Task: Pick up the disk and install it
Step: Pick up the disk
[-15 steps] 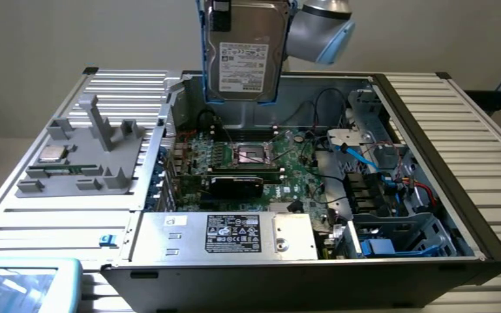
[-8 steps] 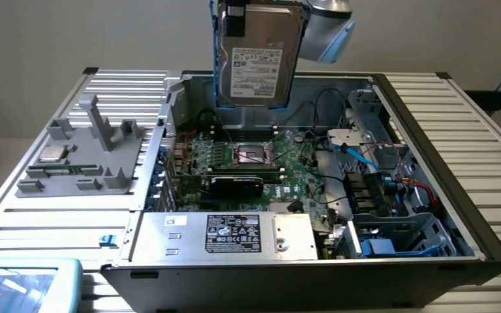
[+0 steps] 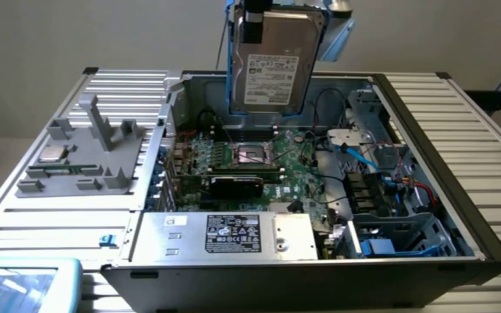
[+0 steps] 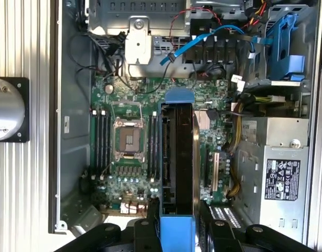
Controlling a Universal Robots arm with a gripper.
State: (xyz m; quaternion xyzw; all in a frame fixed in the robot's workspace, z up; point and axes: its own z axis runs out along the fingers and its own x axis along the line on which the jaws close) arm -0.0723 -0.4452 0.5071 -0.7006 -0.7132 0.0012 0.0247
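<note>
Disk (image 3: 273, 75) up in air, hanging upright over open computer case (image 3: 303, 283), white label toward exterior camera, blue carrier frame round it. Gripper (image 3: 254, 26) on its top edge. In wrist view, fingers (image 4: 149, 231) pinch carrier from both sides, closed snug. Pick-up looks done, install step in hand (carry phase, I'd say). Disk sits above motherboard (image 3: 263, 166), well apart from drive cage (image 3: 403, 235) at exterior view's right. Install calls for carrier squared to free bay, cables (image 3: 362, 156) kept clear.
</note>
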